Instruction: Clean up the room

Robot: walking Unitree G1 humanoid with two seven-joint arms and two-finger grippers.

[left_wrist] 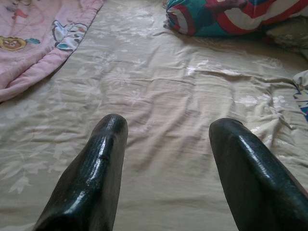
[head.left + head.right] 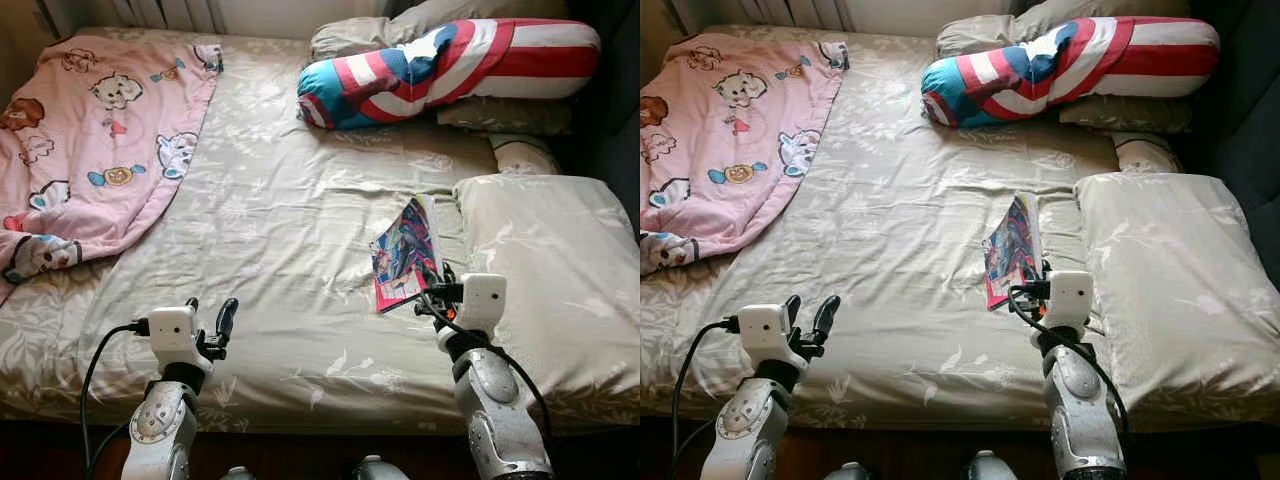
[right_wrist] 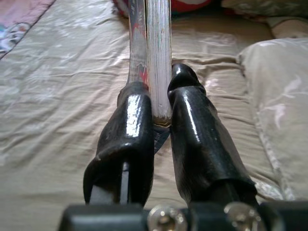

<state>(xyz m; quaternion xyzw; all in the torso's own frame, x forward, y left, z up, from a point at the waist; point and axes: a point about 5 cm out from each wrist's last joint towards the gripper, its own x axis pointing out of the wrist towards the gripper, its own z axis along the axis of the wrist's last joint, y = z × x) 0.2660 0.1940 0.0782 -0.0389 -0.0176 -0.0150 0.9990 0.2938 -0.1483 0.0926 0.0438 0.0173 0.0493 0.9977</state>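
A colourful book (image 2: 404, 253) is tilted up off the beige bedsheet (image 2: 280, 220) beside the big pillow (image 2: 560, 270). My right gripper (image 2: 432, 282) is shut on the book's near edge; in the right wrist view the page block (image 3: 158, 57) stands clamped between the two black fingers (image 3: 130, 130). My left gripper (image 2: 212, 322) hovers open over the bed's near left part, its fingers (image 1: 96, 168) spread above bare sheet, holding nothing.
A pink cartoon blanket (image 2: 90, 140) is crumpled over the far left corner. A red, white and blue bolster cushion (image 2: 440, 65) lies at the head with beige pillows (image 2: 350, 35) behind it. The bed's front edge (image 2: 300, 415) runs just before my arms.
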